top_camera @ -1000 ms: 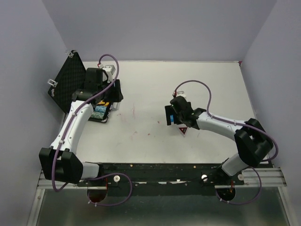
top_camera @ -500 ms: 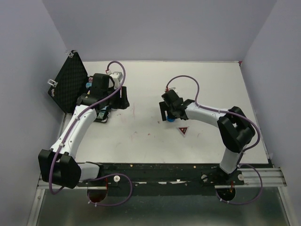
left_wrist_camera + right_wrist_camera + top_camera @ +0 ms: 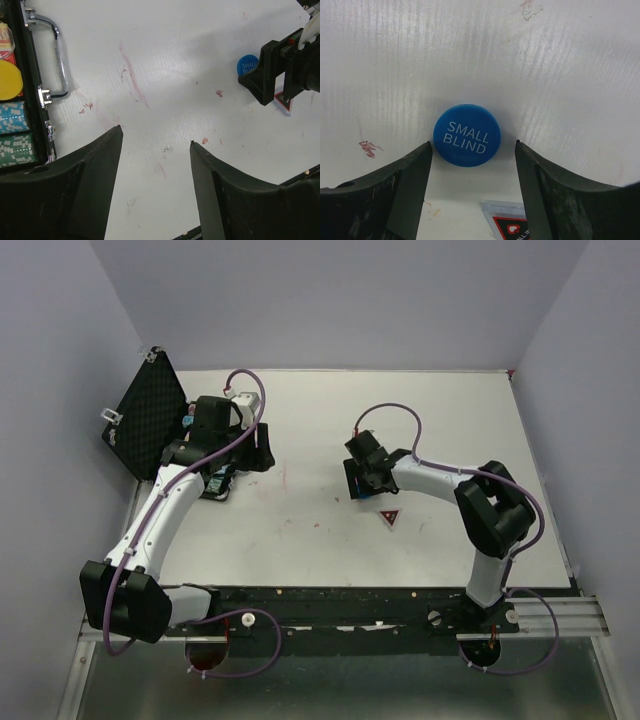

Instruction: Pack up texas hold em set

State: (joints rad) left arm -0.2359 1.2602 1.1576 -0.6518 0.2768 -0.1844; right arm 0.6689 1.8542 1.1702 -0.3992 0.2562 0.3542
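You have one blue disc [image 3: 467, 135], marked SMALL BLIND, lying flat on the table [image 3: 330, 440] between the two fingers of your right gripper [image 3: 472, 145]. Its jaws are spread: one finger sits at the disc's edge and the other stands just clear. One triangular token [image 3: 389, 517] lies just beside the disc. Your left gripper [image 3: 156, 135] hangs spread above bare table, pinching nothing. The one black case [image 3: 148, 425] sits open at the table's far left with its foam lid raised. In it you can count one yellow disc [image 3: 7, 80] and two rows of chips, teal [image 3: 12, 131] and green [image 3: 15, 151].
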